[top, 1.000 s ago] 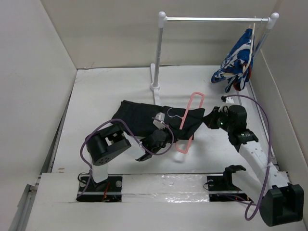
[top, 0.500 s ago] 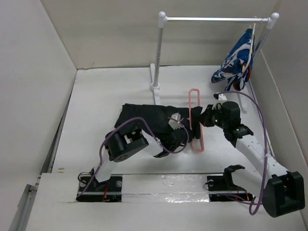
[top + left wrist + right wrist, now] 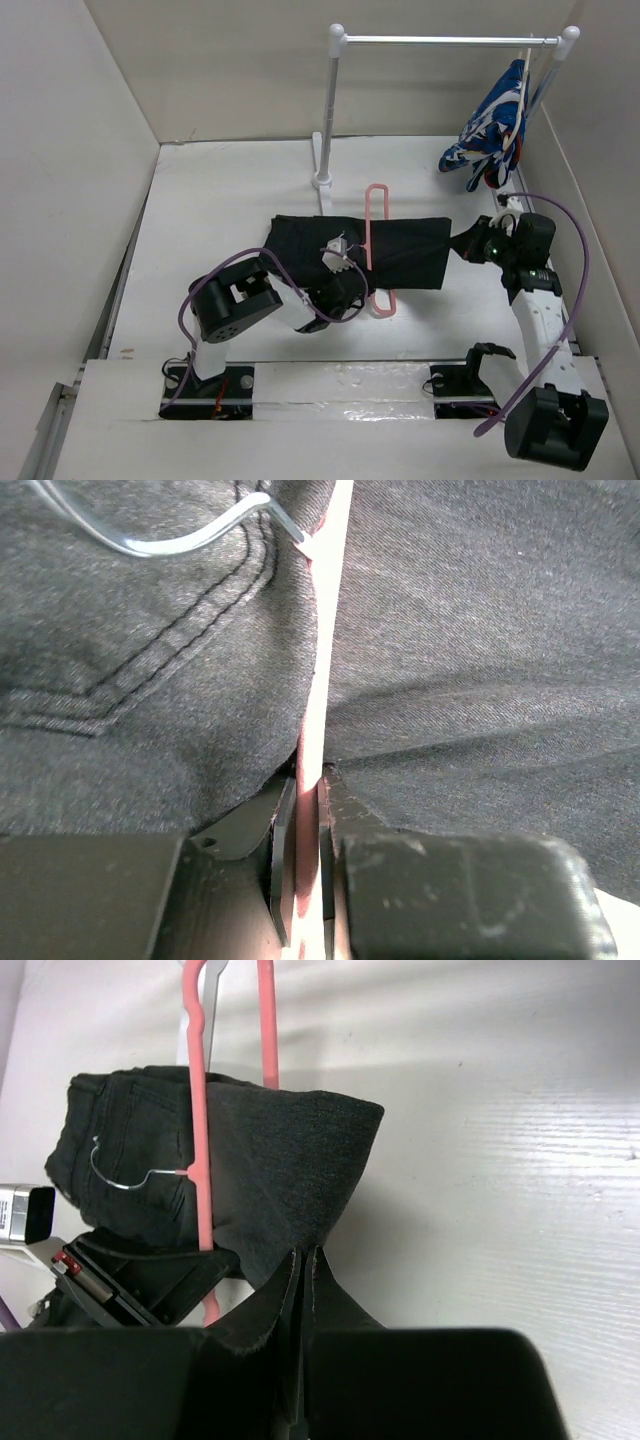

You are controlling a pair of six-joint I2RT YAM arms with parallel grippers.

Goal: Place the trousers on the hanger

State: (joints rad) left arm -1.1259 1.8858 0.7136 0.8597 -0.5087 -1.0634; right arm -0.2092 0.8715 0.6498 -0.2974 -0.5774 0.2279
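The trousers [image 3: 400, 255] lie folded in a dark block in the middle of the white surface [image 3: 220, 200], just in front of the foot of the white rack [image 3: 328, 110]; the hanger [image 3: 372, 225] lies across them, its length running away from the arms; in the right wrist view one pink bar rests on top of the cloth and the other disappears under it; the metal hook [image 3: 190, 540] lies on the fabric. The left claw [image 3: 308, 810] is closed on the hanger's pink bar at the near edge of the cloth; the right claw [image 3: 305, 1260] is pinched shut on the right-hand edge of the trousers. A blue, white and red garment [image 3: 495, 125] hangs at the rack's right end.
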